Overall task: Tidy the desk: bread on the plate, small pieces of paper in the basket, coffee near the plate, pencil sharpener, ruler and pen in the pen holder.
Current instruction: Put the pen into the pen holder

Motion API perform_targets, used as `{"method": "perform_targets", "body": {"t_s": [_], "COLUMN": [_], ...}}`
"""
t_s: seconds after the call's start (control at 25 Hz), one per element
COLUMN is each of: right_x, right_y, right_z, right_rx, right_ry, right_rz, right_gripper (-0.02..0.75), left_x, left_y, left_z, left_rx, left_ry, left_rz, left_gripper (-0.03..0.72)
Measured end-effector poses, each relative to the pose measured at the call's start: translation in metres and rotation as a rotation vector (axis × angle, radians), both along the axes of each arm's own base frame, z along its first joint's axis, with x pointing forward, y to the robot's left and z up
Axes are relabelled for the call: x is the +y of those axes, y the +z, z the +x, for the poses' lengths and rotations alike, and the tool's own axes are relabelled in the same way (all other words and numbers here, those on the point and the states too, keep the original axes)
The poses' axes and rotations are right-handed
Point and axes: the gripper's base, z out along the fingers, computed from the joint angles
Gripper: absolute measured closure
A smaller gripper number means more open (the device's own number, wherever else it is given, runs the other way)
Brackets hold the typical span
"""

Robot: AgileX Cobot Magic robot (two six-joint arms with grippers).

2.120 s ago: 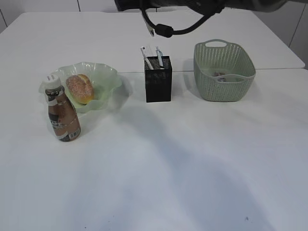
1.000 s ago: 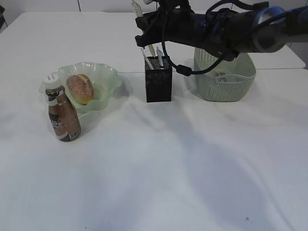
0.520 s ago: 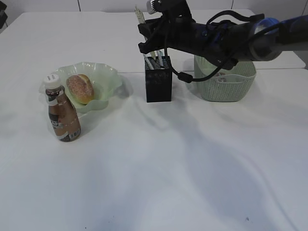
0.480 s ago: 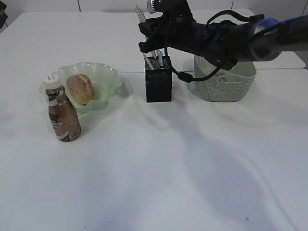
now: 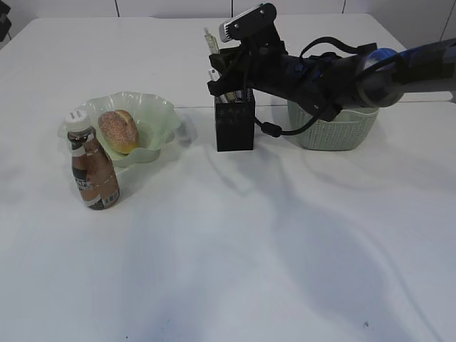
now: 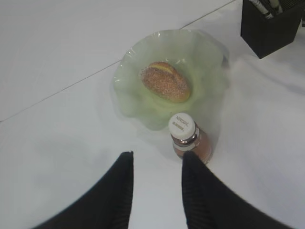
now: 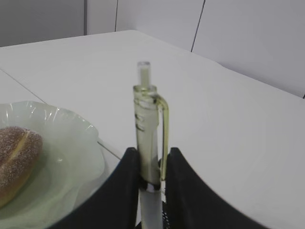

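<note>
On the left side of the white table (image 5: 214, 271), the coffee (image 5: 91, 161) is standing up just beside the green plate (image 5: 158, 114). The bread (image 5: 118, 131) is lying on the plate. In the left wrist view, the left gripper (image 6: 156, 164) is hanging above the table with its two black fingers (image 6: 120, 191) spread apart and nothing between them. The coffee's white cap (image 6: 183, 125) is sitting just past the fingertips, near the right finger, and the plate (image 6: 138, 102) with the bread (image 6: 165, 81) is lying farther on.

In the middle, the black holder (image 5: 234, 125) is standing on the table with some long things sticking out of its top. The right gripper (image 5: 226, 68) is reaching across from the right and hanging just above the holder. It is squeezing a clear yellowish pen (image 5: 212, 44), which is standing almost straight up with its top end poking above the gripper. In the right wrist view, the pen (image 7: 147, 129) is pinched between the two black fingers (image 7: 121, 183), clip facing right. The pen's lower end is hidden, so I cannot tell if it is inside the holder.

On the right, the green basket (image 5: 333, 121) is sitting behind the arm, partly hidden. What is in it cannot be seen.
</note>
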Motion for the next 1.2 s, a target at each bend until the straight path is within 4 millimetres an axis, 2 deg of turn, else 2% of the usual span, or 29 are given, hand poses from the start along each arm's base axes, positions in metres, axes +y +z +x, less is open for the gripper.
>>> {"method": "perform_targets", "body": {"t_s": [0.8,1.2], "right_x": [-0.015,-0.019], "right_y": [0.000,-0.004], "right_z": [0.006,0.007], "right_rx": [-0.011,0.043], "right_ry": [-0.052,-0.094], "right_rz": [-0.005,-0.006], "right_gripper": [0.596,0.595], "left_x": [-0.001,-0.002], "left_y": [0.001,0.002], "left_z": [0.001,0.002], "left_rx": [-0.018,-0.027], "left_ry": [-0.003,-0.003], "left_rz": [-0.015,-0.027], "left_gripper": [0.449,0.449]}}
